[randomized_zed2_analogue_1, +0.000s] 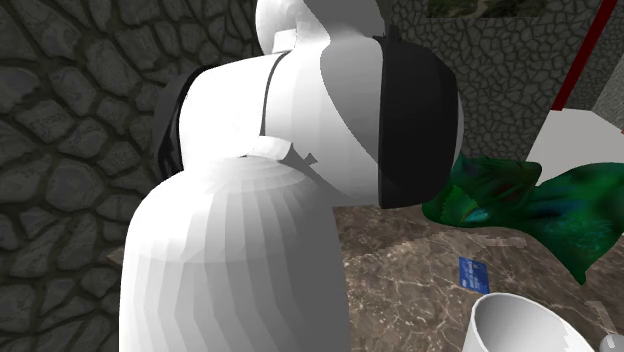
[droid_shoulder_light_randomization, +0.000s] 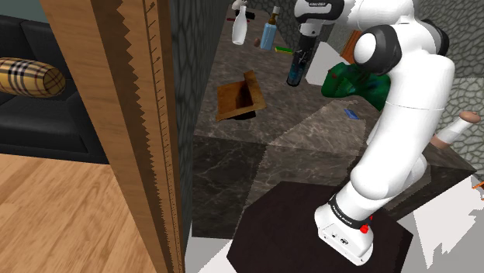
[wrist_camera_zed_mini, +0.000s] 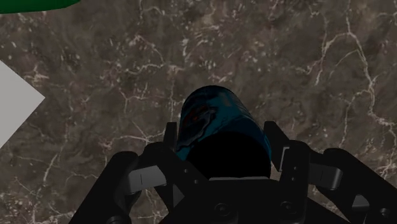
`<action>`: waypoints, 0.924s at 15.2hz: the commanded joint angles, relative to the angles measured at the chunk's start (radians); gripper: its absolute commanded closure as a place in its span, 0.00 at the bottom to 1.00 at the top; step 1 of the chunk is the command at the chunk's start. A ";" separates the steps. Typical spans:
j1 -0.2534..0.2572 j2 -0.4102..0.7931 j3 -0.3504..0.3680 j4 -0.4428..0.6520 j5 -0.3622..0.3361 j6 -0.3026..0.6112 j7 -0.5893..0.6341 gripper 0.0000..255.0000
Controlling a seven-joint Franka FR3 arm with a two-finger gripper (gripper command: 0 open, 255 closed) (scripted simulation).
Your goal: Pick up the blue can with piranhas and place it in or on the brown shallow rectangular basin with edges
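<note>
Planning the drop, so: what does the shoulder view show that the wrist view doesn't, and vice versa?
Shoulder view adds the brown basin, the bottles beyond it and the white arm. Wrist view adds how the black fingers clasp their load. Both share the blue can in the gripper, over the marbled counter.

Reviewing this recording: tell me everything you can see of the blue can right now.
The blue can is a dark blue cylinder with a reddish fish-like print on its side. The gripper clasps it between both black fingers. In the shoulder view it hangs roughly upright, seemingly lifted off the dark marble counter, apart from the brown basin. Nothing else touches it.
</note>
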 commanded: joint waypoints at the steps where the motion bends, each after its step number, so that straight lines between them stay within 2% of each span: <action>1: 0.000 0.000 0.000 0.026 0.000 -0.026 0.001 1.00; 14: -0.026 0.048 -0.003 0.275 0.014 -0.227 -0.011 1.00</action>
